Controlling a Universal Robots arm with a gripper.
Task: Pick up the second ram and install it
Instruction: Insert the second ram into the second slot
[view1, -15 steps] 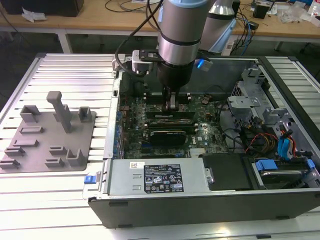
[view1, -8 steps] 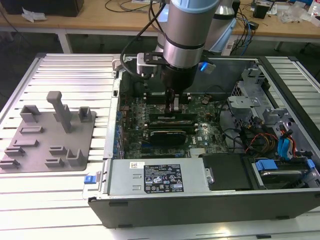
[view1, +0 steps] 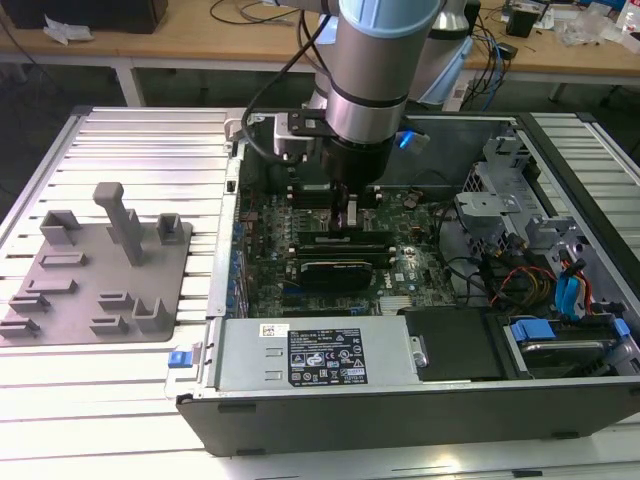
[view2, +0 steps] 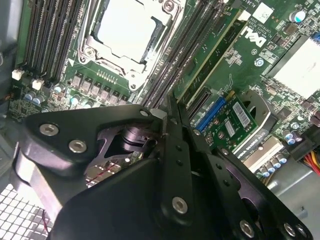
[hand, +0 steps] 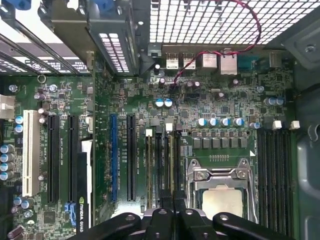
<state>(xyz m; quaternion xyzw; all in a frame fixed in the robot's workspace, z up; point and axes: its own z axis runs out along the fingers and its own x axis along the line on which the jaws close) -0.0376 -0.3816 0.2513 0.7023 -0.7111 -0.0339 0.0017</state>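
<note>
The arm reaches down into the open computer case (view1: 215, 300), which lies on the slatted metal surface (view1: 130, 140). The gripper (view1: 348, 218) is low over the motherboard (view1: 285, 215), among the memory slots (hand: 162, 165) beside the processor socket (hand: 220, 197). The grey fixture (view1: 100, 270) sits well apart, toward the surface's edge on the exterior view's left.

In both wrist views the jaws look pressed together, with no gap that I can make out between them. In the second wrist view their tips are at about the middle of the second ram (view2: 215, 55), the green stick standing on edge in one of the long slots next to the socket. I cannot tell whether the tips merely rest on its top edge or nip it, because the gripper's own body covers the contact. I also cannot tell whether the stick is fully down in its slot or whether the end latches have closed.

By my judgement the pick-up is done and the work is at the seating stage, with the stick at its slot and the gripper on it. Seating calls for pressure straight down along the slot's line. The board must be kept upright so its edge does not ride on the slot wall, and the force must be even enough to bring both ends home.
</note>
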